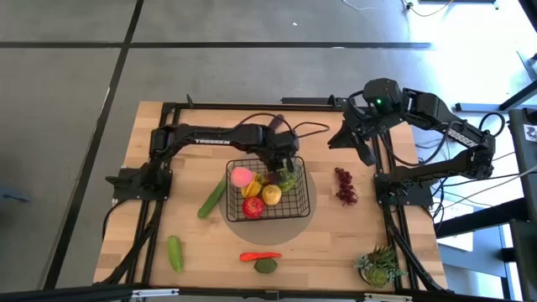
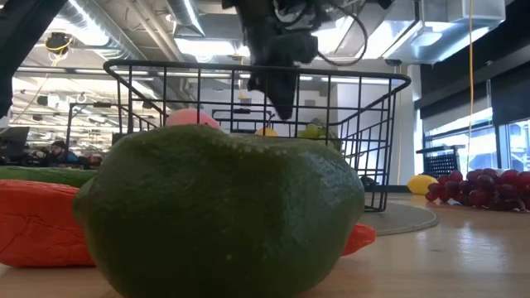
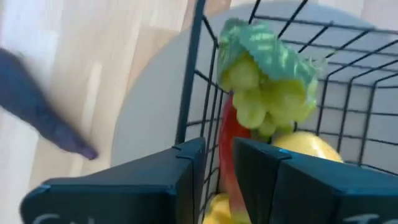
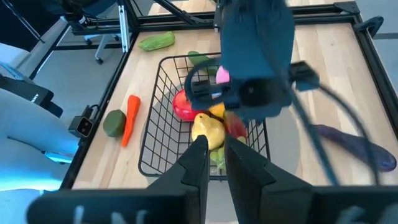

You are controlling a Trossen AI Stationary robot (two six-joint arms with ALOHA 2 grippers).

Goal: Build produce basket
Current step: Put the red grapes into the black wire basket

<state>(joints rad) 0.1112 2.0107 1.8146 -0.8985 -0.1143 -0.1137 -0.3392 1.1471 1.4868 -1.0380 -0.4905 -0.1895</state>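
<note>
- Clock set from above, 12 at the worktop's (image 1: 193,134) far edge.
- Basket (image 1: 298,205) sits mid-worktop on a round grey mat (image 1: 309,220).
- Inside the basket: pink peach (image 1: 242,176) at 10, tomato (image 1: 252,207) at 7, yellow pear near centre, green grapes (image 1: 288,179) at 1.
- Left tool (image 1: 284,164) hangs over the basket's 12 o'clock rim, above the green grapes.
- In its wrist view the left tool's (image 3: 217,168) fingers stand a little apart. A basket wire runs by them and produce shows through the gap. Nothing is gripped.
- Low view: the left tool (image 2: 277,93) points down, its tips inside the basket's rim.
- Eggplant (image 1: 276,124) lies on the worktop at 12, just outside the basket.
- Cucumber (image 1: 211,199) lies at 9, against the basket's side.
- Second cucumber (image 1: 174,252) lies at 8, well apart.
- Chilli (image 1: 260,256) lies at 6, with a dark green fruit (image 1: 266,266) just beside it.
- Dark grapes (image 1: 345,186) lie at 3, apart from the basket.
- Potted plant (image 1: 379,265) stands at 5, in the near corner.
- Right tool (image 1: 367,151) waits raised at 2, over the far right of the worktop, with only a narrow slit between its fingers and nothing in it.
</note>
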